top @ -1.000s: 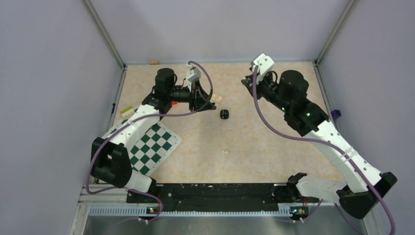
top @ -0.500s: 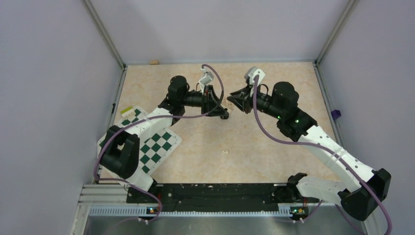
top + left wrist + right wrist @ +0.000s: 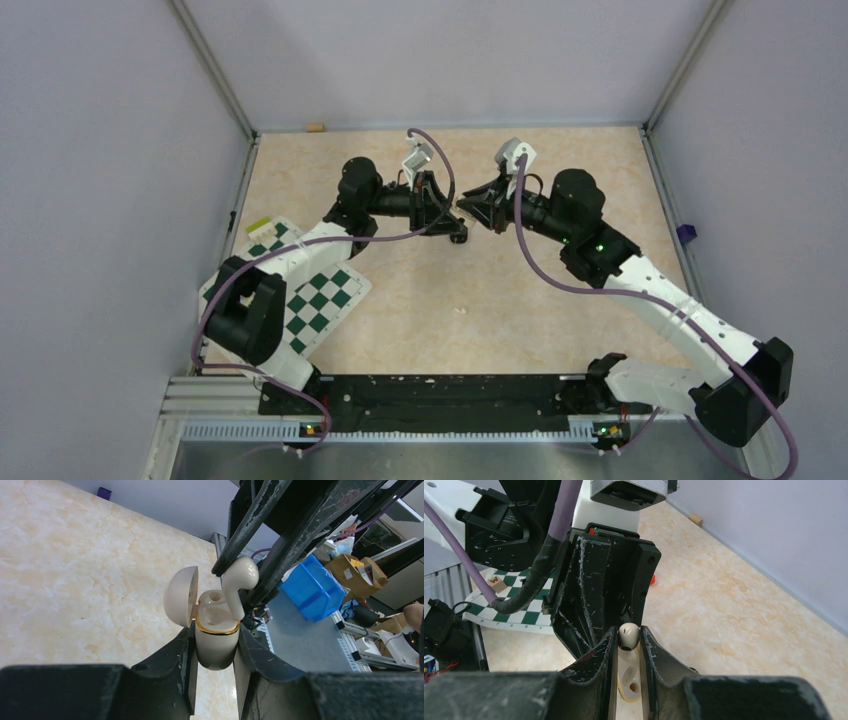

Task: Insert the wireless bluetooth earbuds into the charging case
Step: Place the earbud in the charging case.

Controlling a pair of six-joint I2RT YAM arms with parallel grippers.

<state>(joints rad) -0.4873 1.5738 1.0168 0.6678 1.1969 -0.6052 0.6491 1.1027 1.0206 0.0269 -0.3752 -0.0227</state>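
Charging case (image 3: 215,642), cream-white with a gold rim and its lid swung open, held upright above the table (image 3: 560,310) toward the middle of its far edge. The left gripper (image 3: 215,652) is closed on the lower body of the case. A cream-white earbud (image 3: 239,580) is pinched by its head in the right gripper (image 3: 628,637), stem pointing down at the open well. The head stands above the rim, so the earbud is judged not yet seated. Step in hand: insertion of this earbud. The next move calls for a short, straight push along the stem's line, then release, with the case kept steady. No brand, label or writing can be read on the case or earbud. A chequered mat (image 3: 310,290) lies by the left edge.
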